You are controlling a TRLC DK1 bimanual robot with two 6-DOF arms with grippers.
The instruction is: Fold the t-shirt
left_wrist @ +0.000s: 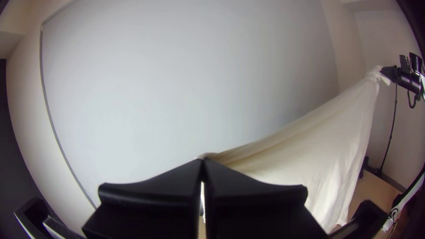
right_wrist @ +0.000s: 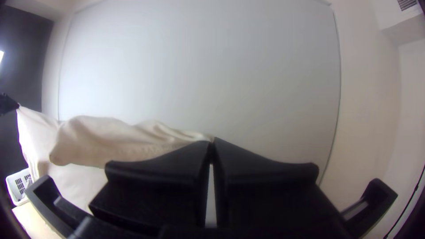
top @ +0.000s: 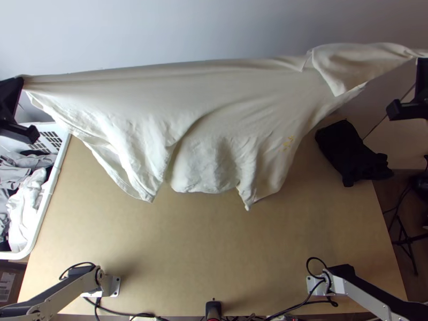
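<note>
The cream t-shirt (top: 214,101) hangs stretched sideways above the table's far part, its lower edge draping in loose folds. At the top view's left edge my left gripper (top: 18,83) holds one upper corner; in its wrist view the left gripper (left_wrist: 202,163) is shut on the t-shirt (left_wrist: 305,159). My right gripper (top: 421,59) is at the right edge of the top view, with a narrow end of cloth at it. In its own wrist view the right gripper (right_wrist: 211,144) is shut on that end of the t-shirt (right_wrist: 115,141), where a sleeve-like flap hangs down.
A white basket (top: 56,171) with clothes stands at the table's left side. A black cloth item (top: 348,152) lies near the table's far right corner. The brown tabletop (top: 214,246) is bare between the arm bases and the hanging shirt.
</note>
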